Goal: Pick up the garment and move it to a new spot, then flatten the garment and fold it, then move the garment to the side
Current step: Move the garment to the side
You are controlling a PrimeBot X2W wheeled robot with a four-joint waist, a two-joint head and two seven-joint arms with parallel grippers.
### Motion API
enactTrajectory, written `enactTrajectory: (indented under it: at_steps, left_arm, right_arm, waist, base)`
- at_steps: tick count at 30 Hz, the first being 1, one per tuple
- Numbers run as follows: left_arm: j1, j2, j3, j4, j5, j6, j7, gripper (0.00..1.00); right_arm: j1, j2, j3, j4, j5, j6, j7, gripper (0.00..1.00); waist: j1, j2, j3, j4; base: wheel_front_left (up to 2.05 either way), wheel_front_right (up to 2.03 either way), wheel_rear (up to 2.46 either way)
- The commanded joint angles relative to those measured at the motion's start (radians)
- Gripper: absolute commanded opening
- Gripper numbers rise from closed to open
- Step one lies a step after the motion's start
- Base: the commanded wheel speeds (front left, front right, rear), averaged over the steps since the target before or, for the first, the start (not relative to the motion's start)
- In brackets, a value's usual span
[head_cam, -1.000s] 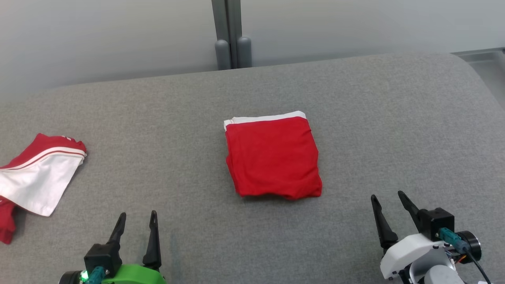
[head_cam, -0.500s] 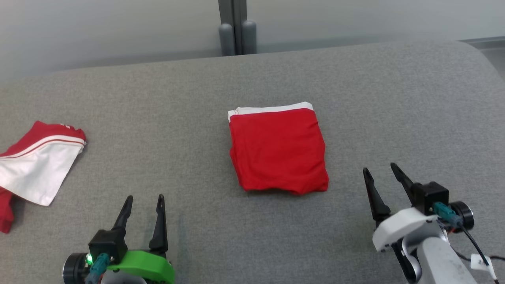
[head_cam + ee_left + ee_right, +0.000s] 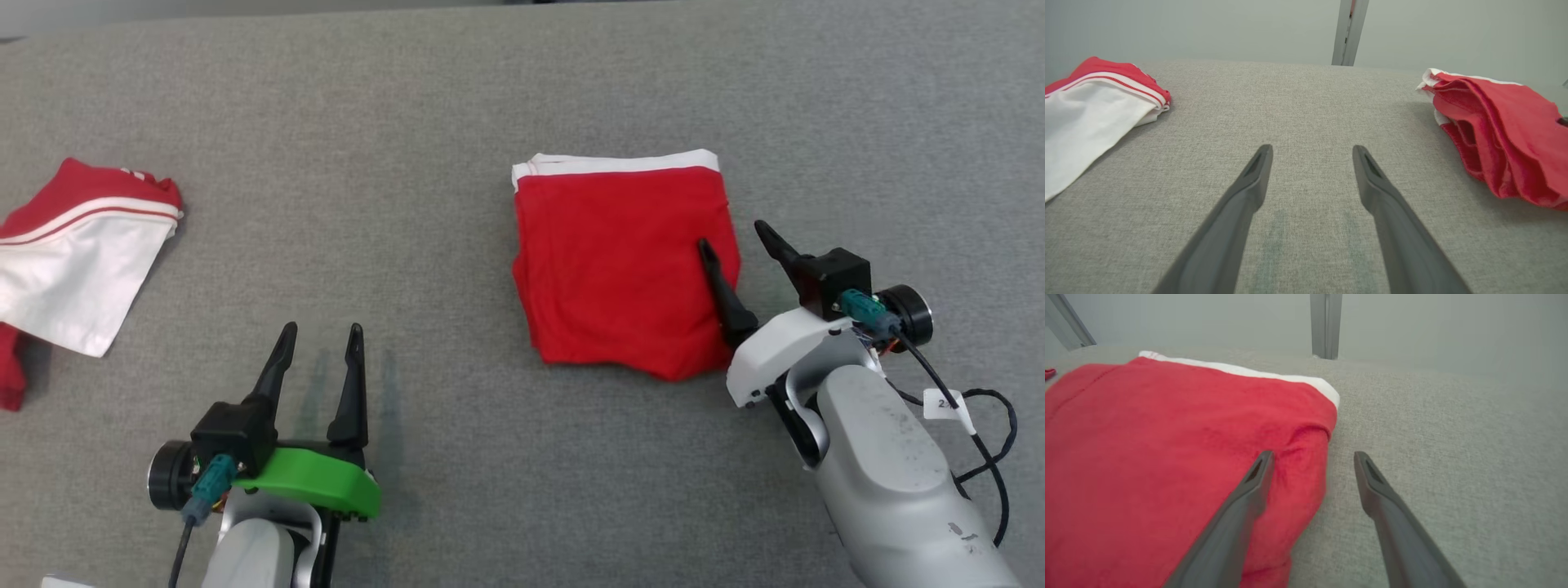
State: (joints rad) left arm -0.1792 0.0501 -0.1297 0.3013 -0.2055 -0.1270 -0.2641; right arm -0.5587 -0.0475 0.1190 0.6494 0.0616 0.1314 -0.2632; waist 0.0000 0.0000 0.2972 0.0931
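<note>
Folded garment (image 3: 624, 269): red, white band at 1 edge.
Second garment (image 3: 77, 269): red and white, red-striped trim.
Surface (image 3: 457, 122): flecked grey.
Left gripper (image 3: 322, 328): black, green mount.
Right gripper (image 3: 731, 233): black, white mount.

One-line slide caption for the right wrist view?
Open right gripper straddles the edge of the folded red garment on grey upholstery.

My right gripper (image 3: 731, 233) covers the near right corner of the folded red garment (image 3: 620, 261). I cannot tell whether my finger over its edge touches the cloth. The red-and-white garment (image 3: 73, 269) runs off the head view's left edge. The print on the small white tag (image 3: 947, 403) is too small to read.
</note>
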Motion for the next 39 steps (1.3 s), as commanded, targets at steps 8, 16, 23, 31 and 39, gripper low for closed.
enactTrajectory:
  at_steps: [8,16,23,31,39]
  left_arm:
    - [-0.018,0.002,-0.026,0.016,-0.006,-0.005,0.0,1.0]
    - [0.032,0.003,-0.022,-0.003,0.024,-0.004,0.0,1.0]
    - [0.031,0.02,-0.079,-0.039,0.03,-0.005,0.0,1.0]
    - [0.046,0.05,-0.144,-0.048,0.024,-0.005,0.0,1.0]
    - [0.058,0.073,-0.176,-0.037,0.015,-0.005,0.0,1.0]
  right_arm:
    - [-0.013,-0.005,-0.02,0.147,0.035,-0.001,0.003,0.0]
    - [0.065,-0.007,-0.043,0.064,0.07,-0.002,0.001,0.0]
    - [0.109,-0.005,-0.001,0.013,0.114,-0.002,-0.001,0.0]
    - [0.151,-0.004,0.038,-0.02,0.155,-0.001,-0.001,0.0]
    - [0.149,-0.004,0.037,-0.035,0.113,-0.001,-0.001,0.0]
  waist:
    - [0.0,0.0,0.032,0.049]
    - [0.0,0.0,-0.036,-0.114]
    - [0.0,0.0,-0.051,-0.338]
    - [0.0,0.0,-0.047,-0.52]
    - [0.0,0.0,-0.022,-0.581]
  base:
    - [0.0,0.0,0.0]
    - [0.0,0.0,0.0]
    - [0.0,0.0,0.0]
    - [0.0,0.0,0.0]
    - [0.0,0.0,0.0]
